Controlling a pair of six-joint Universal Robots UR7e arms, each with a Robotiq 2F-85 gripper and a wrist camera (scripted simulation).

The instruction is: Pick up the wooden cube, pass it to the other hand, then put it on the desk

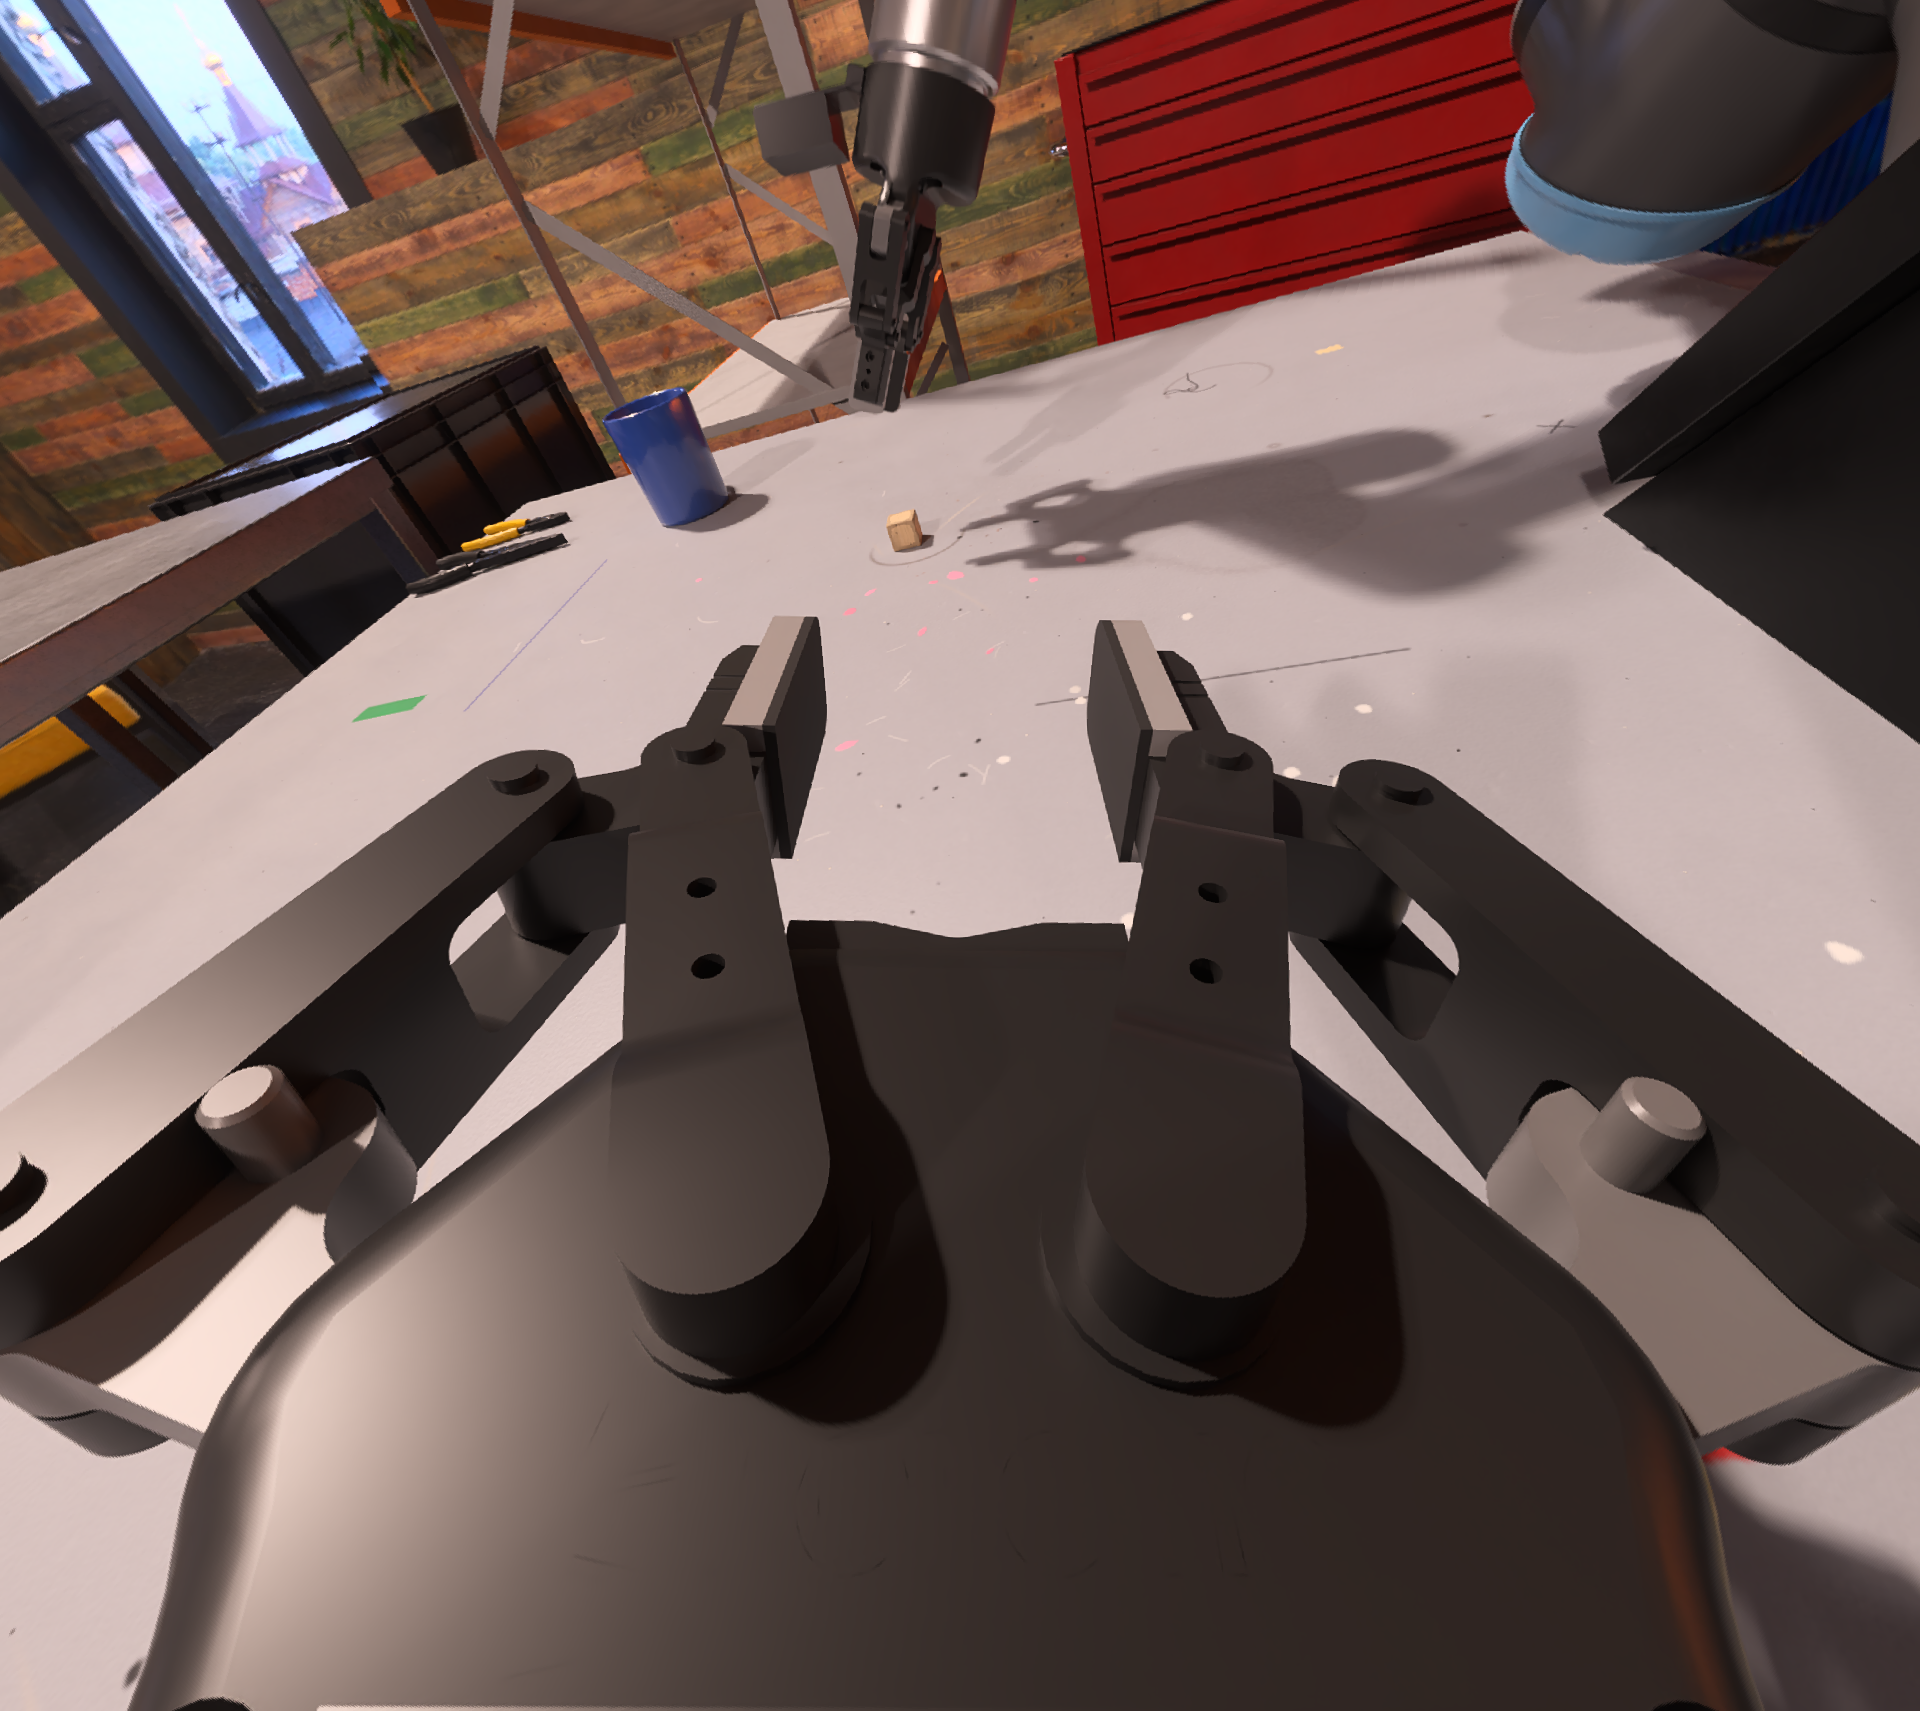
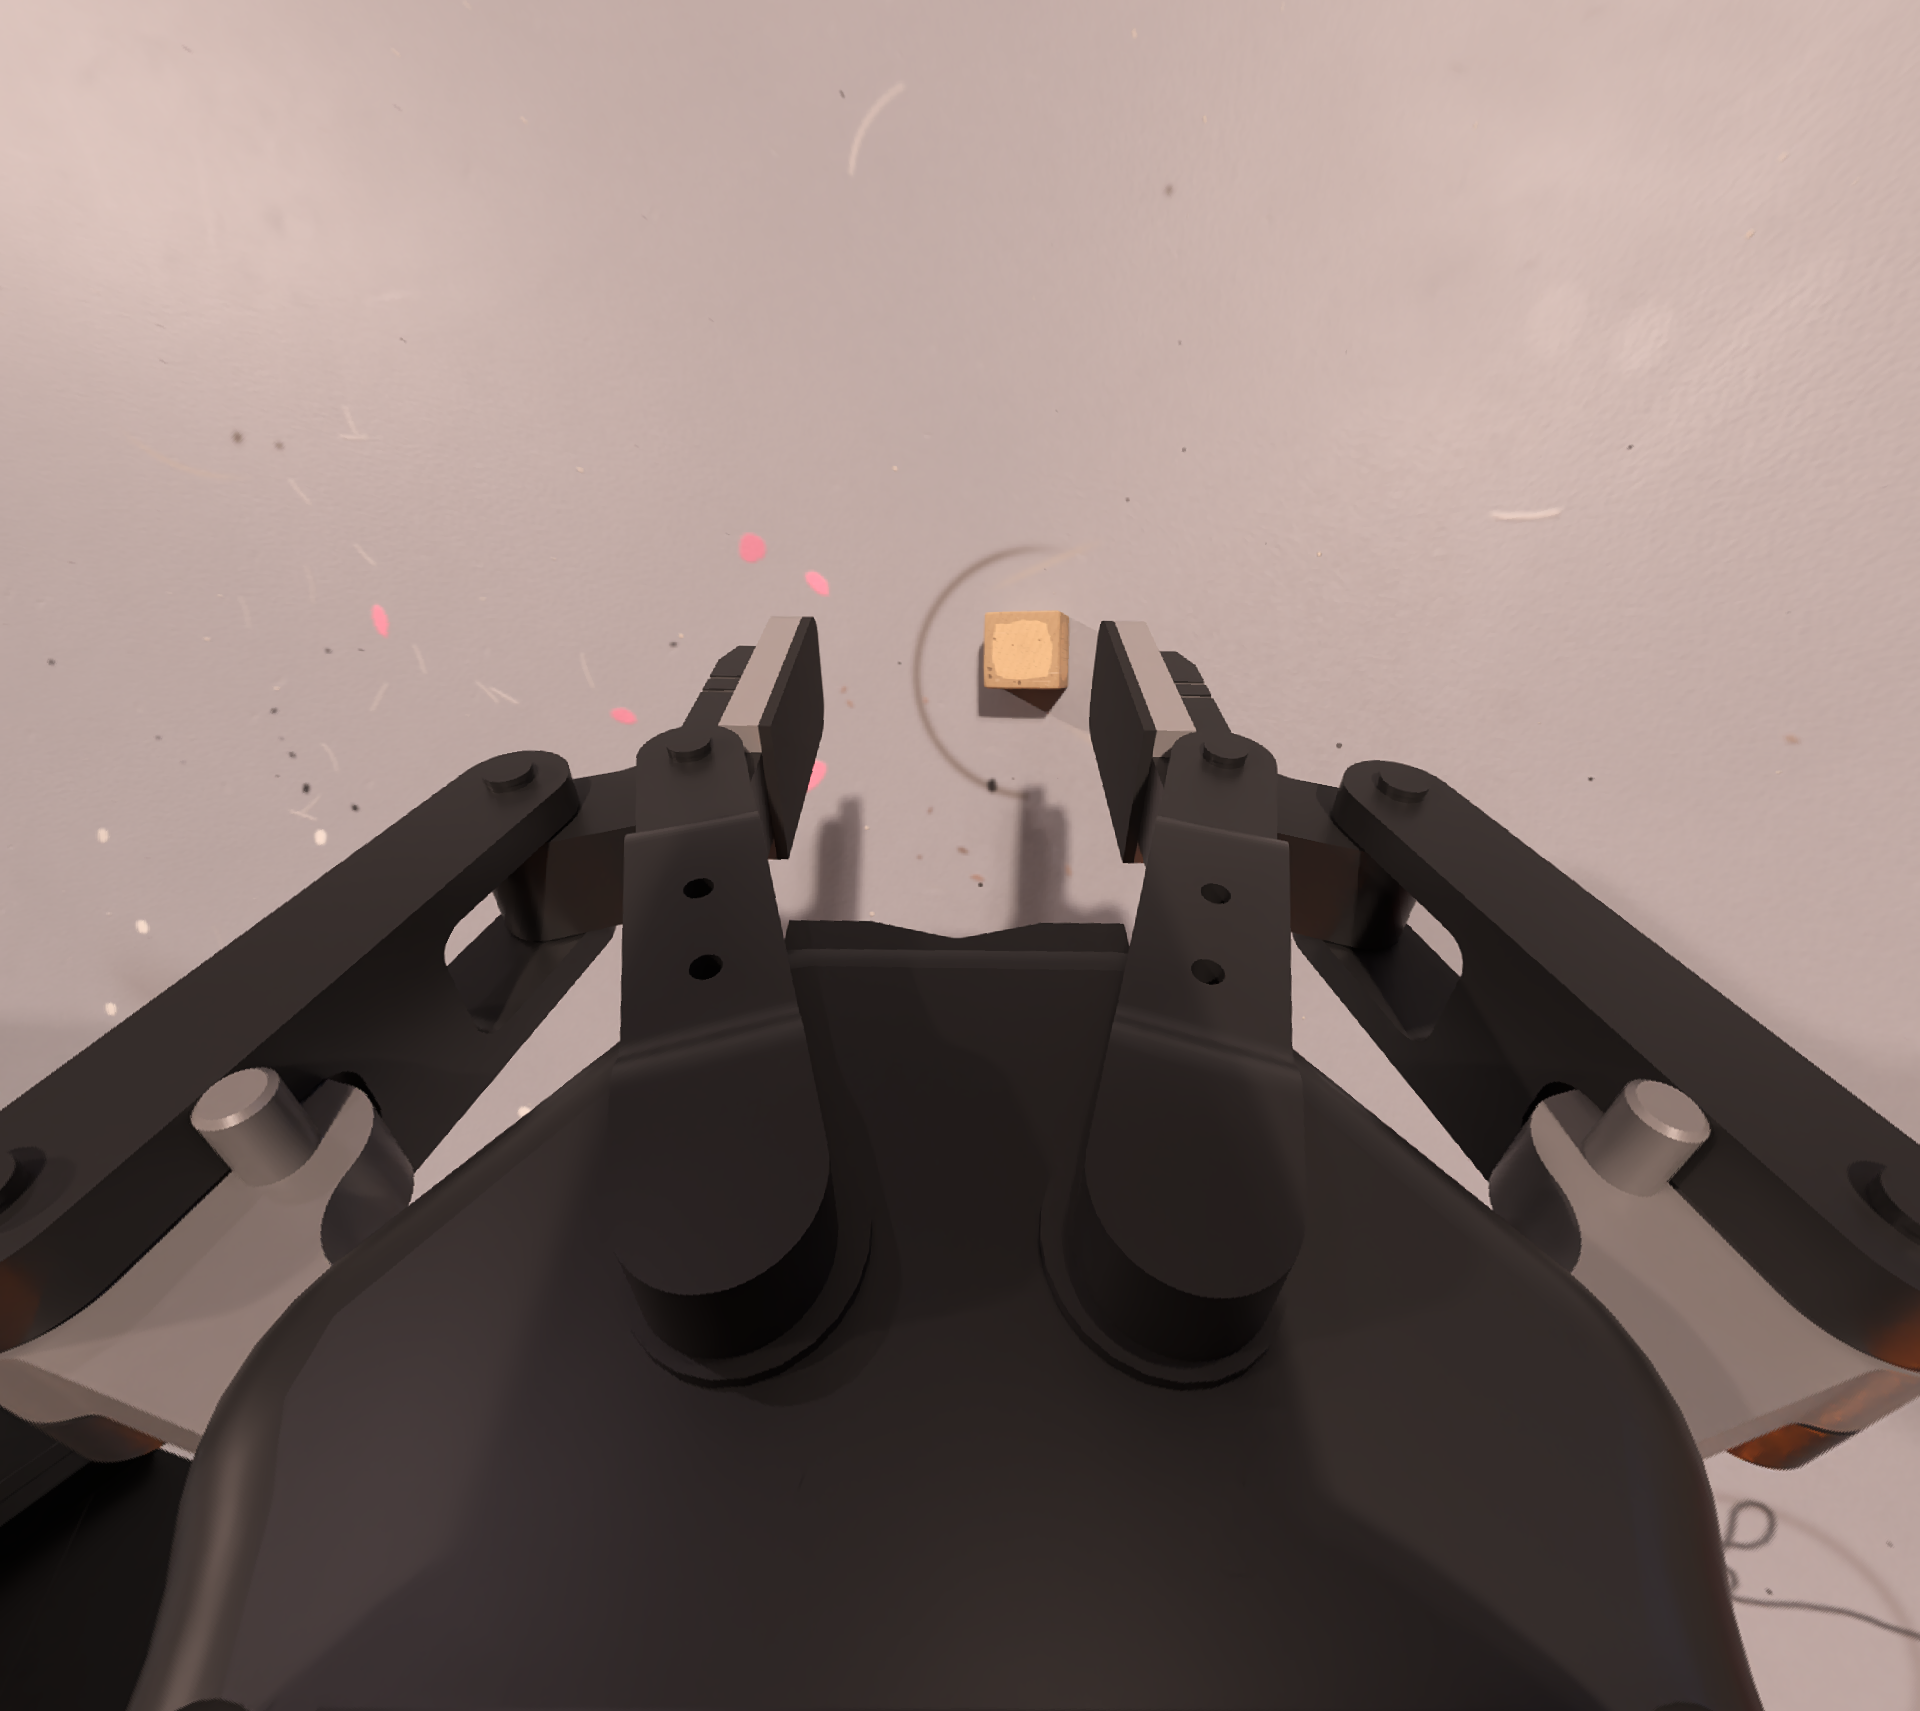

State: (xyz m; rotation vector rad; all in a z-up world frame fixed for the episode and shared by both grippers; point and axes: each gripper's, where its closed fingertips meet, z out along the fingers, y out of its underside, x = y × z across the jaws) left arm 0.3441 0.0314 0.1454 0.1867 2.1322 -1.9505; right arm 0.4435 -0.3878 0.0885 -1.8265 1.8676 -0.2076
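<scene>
Wood planks in brown, orange and green cover the far wall, and a big pale grey desk (image 1: 1351, 726) with little paint spots fills the room in front of it. On the far left is a window (image 1: 177, 155). Next, some black and yellow pens (image 1: 499, 544) lie on the desk. A blue cup (image 1: 665, 456) stands a bit further along. Near the middle sits the wooden cube (image 1: 904, 530), small and light brown, flat on the desk inside a thin drawn ring. Nothing is touching it.

High above the cube hangs the right gripper (image 1: 878, 373), pointing straight down. In the right wrist view its fingers are wide apart, and the cube (image 2: 1024, 662) shows far below, closer to the right finger (image 2: 1122, 705). Further right stands a red drawer chest (image 1: 1288, 186).

Close to the camera, the left gripper (image 1: 956, 705) is high over the desk with its fingers wide apart too, holding nothing. It is well apart from the cube.
</scene>
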